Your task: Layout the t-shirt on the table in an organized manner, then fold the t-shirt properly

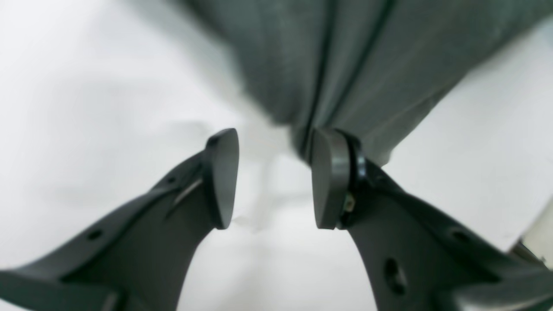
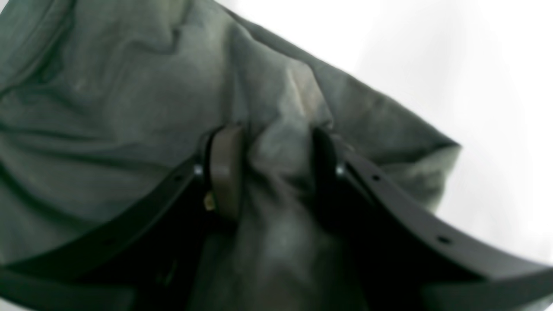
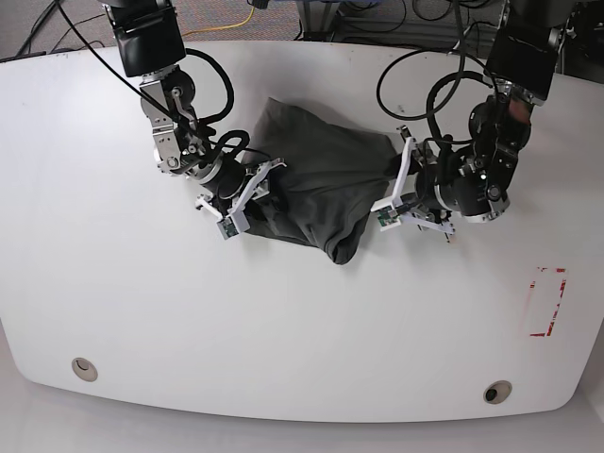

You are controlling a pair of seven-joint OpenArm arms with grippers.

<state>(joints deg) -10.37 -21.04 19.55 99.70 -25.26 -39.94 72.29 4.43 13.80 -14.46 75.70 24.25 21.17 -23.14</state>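
White table [image 3: 302,330] bears the bunched t-shirt [image 3: 321,179]; right jaws part open around it, left jaws apart.

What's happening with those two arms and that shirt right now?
Right gripper part open around a bunch of the t-shirt. Left gripper open at its edge, empty. T-shirt crumpled on the table. Nothing in the way.

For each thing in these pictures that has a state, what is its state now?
t-shirt: bunched and wrinkled, not laid flat, not folded.
right tool: part open around a fold of the t-shirt.
left tool: fingers apart, nothing between them, at the t-shirt's edge.
table: bears the t-shirt.
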